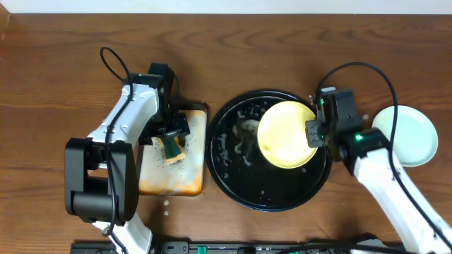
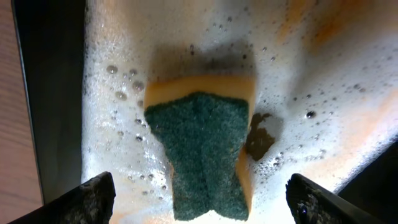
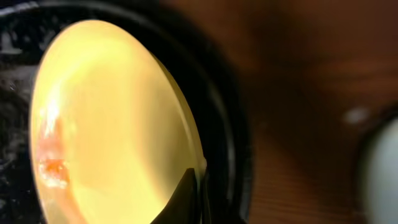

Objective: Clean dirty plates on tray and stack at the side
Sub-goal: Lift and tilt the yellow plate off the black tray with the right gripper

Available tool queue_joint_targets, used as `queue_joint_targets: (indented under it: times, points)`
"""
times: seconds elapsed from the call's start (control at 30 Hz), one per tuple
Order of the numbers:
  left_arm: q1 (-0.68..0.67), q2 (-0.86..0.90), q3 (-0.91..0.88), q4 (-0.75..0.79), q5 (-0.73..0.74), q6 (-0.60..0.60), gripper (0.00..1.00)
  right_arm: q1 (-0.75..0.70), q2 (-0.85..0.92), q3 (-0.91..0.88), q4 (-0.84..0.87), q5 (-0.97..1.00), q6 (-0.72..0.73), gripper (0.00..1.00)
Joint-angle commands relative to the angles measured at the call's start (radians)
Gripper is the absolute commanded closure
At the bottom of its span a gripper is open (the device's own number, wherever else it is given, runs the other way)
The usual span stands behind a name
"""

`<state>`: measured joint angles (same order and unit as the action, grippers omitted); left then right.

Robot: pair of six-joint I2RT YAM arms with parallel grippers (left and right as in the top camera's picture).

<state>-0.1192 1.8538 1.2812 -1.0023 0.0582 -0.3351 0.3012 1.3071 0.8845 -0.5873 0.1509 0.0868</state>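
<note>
Your right wrist camera shows both dark fingers (image 3: 184, 198), closed together on the rim of the pale yellow round plastic plate (image 3: 112, 118). Overhead, the right gripper (image 1: 315, 131) is closed on that rim, holding the plate tilted over the large round glossy black tray (image 1: 240, 180). An orange smear (image 3: 53, 169) marks the plate's face. The pale mint-blue plate (image 1: 408, 137) lies on the brown wooden table (image 1: 63, 56) right of the tray; you cannot tell whether it is one or two stacked. Your left gripper (image 2: 205, 202) has its fingers apart, astride the green-and-yellow sponge (image 2: 202, 149) on the foamy orange-stained rectangular tray (image 1: 189, 176).
</note>
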Motion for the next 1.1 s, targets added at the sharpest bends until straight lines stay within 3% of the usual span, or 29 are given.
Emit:
queue_joint_targets:
  times: [0.0, 0.17, 0.33, 0.53, 0.7, 1.07]
  points:
    - [0.006, 0.007, -0.006, -0.001, 0.006, 0.013, 0.11, 0.09, -0.057, 0.019, -0.003, 0.224, -0.044, 0.99]
    - [0.006, 0.007, -0.006, -0.001, 0.006, 0.013, 0.11, 0.254, -0.113, 0.019, 0.001, 0.404, -0.13, 0.99]
    - [0.006, 0.007, -0.006, -0.001, 0.006, 0.013, 0.11, 0.451, -0.116, 0.019, -0.006, 0.778, -0.156, 0.99]
    - [0.006, 0.007, -0.006, -0.001, 0.006, 0.013, 0.11, 0.639, -0.116, 0.019, 0.0, 1.043, -0.18, 0.99]
    - [0.006, 0.007, -0.006, -0.001, 0.006, 0.013, 0.11, 0.729, -0.116, 0.019, 0.029, 1.077, -0.345, 0.99]
    - [0.006, 0.007, -0.006, -0.001, 0.006, 0.013, 0.11, 0.806, -0.116, 0.019, 0.102, 1.127, -0.496, 0.99]
